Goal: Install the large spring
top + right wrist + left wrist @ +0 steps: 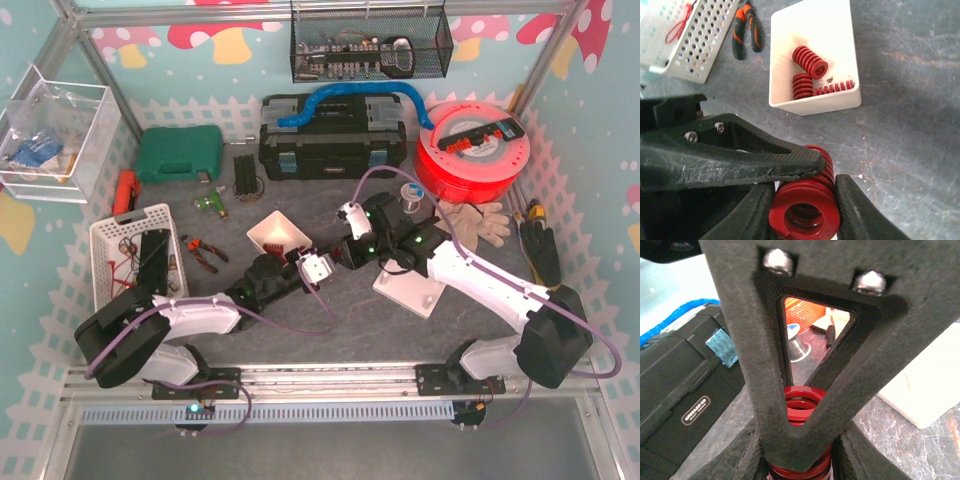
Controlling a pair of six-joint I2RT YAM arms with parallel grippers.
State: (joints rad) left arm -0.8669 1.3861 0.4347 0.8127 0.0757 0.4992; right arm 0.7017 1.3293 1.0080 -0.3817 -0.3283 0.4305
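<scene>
Large spring [805,200] is gripped above the bench [905,100] by both the right hand [806,186] and the left hand [800,460], each closed on its coils, near the white tray [815,104] of spares, so one grip is best held firm and the coils level while the other is released.

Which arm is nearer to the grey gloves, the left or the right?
Right. The right arm passes just beside the gloves, on their near side. The left arm lies far off on the other side, by the basket.
</scene>
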